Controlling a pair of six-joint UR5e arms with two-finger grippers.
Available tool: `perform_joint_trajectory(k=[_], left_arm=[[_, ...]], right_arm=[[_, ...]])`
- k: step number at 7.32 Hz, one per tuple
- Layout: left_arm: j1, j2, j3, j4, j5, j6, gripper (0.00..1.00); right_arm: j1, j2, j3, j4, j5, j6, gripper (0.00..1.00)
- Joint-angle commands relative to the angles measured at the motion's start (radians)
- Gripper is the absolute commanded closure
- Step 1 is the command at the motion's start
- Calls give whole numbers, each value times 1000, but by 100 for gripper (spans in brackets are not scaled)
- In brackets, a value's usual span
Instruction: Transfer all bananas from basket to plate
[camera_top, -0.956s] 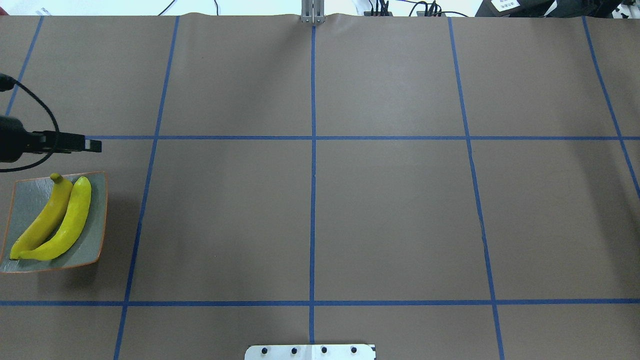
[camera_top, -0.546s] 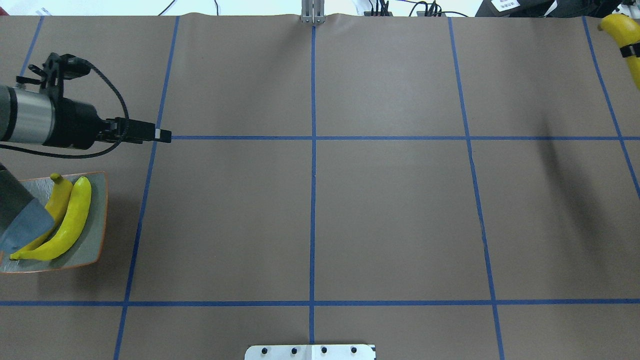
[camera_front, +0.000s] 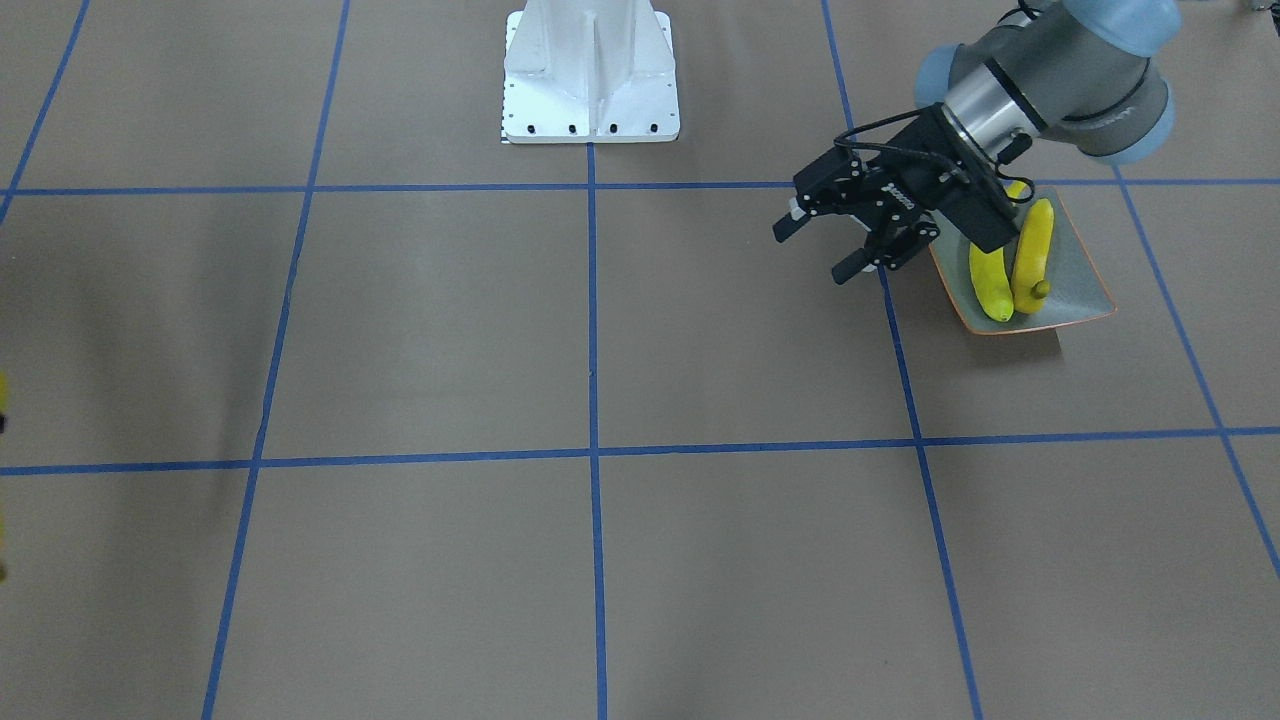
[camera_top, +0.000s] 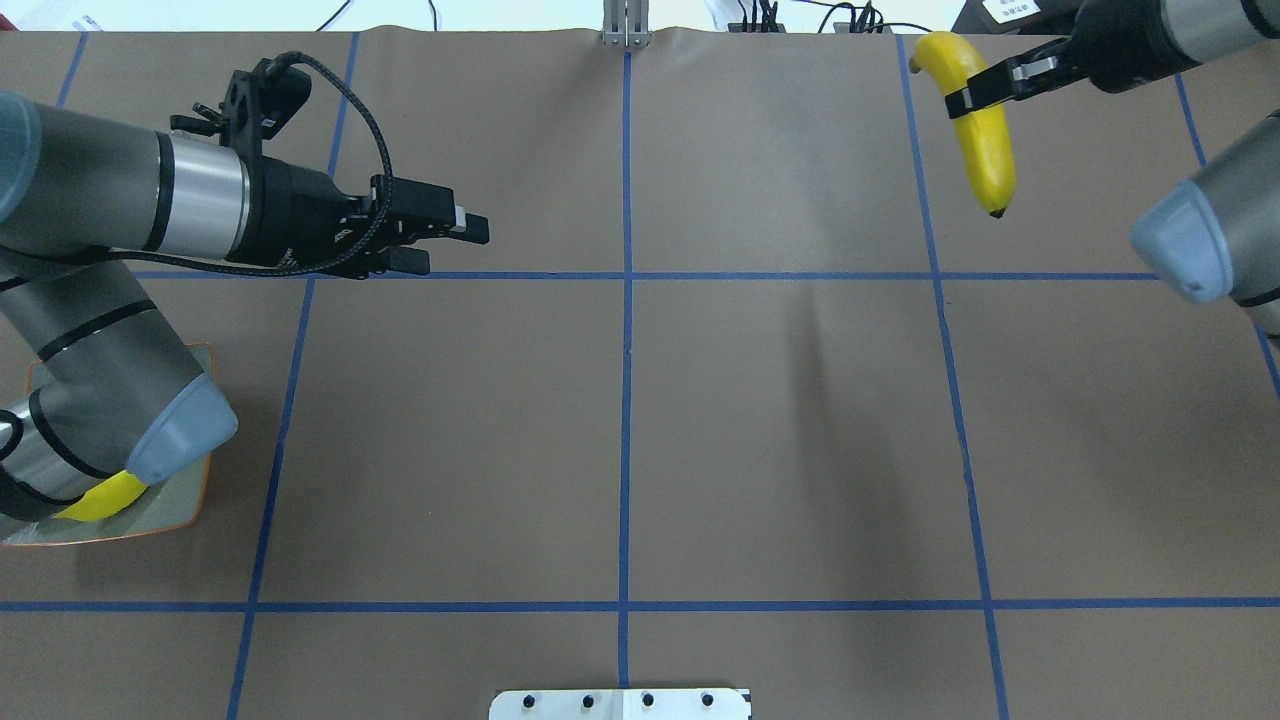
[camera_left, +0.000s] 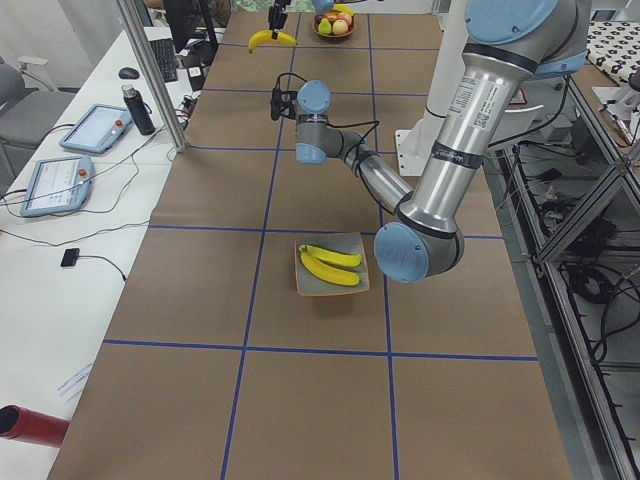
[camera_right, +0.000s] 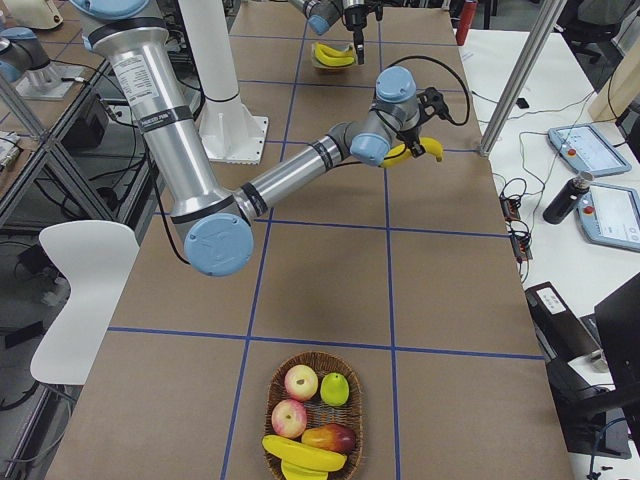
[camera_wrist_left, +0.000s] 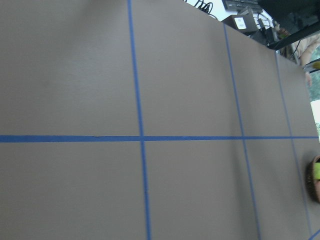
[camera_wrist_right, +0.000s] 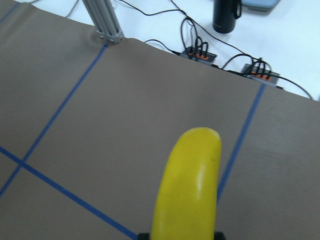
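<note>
The right gripper (camera_top: 975, 95) is clamped across the upper part of a banana (camera_top: 986, 140). It holds the fruit up off the table (camera_top: 780, 450) at the far right, with the long end hanging down. In the right wrist view the banana pokes straight out from between the fingers.

The left gripper (camera_top: 450, 243) has its jaws apart with nothing between them. It is stretched out above the table toward the middle, well apart from the carried banana. Its wrist camera shows mostly brown paper and blue tape lines (camera_wrist_left: 140, 138).

Behind that arm the plate (camera_front: 1085, 285) sits at the table's left end. Two bananas (camera_front: 990, 285) lie in it side by side, touching (the arm hides most of them from overhead).

At the opposite end, well apart from the plate, is the basket (camera_right: 312, 357). One last banana (camera_right: 305, 455) lies along its near edge, next to apples (camera_right: 300, 382) and other fruit.

My read on progress:
- **Delivered:** two bananas.
- **In the air:** a third, nowhere near the plate yet.
- **Untouched:** the fourth, in the basket.

That makes it about halfway. The plate is on the other arm's side, so the open left gripper looks set to receive a hand-over, though that is a guess.
</note>
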Motion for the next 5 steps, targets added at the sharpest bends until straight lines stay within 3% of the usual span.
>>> perform_joint_trajectory(k=[1, 2, 3, 5], left_arm=[[31, -68, 7, -8, 88, -148, 0], [42, -78, -4, -15, 149, -218, 0], [60, -99, 0, -13, 156, -233, 0], [71, -111, 10, -10, 173, -243, 0]], right_arm=[[-133, 19, 54, 127, -32, 167, 100], [-203, 21, 55, 221, -94, 247, 100], [-304, 36, 57, 302, -228, 314, 100], [-499, 76, 74, 334, -511, 353, 100]])
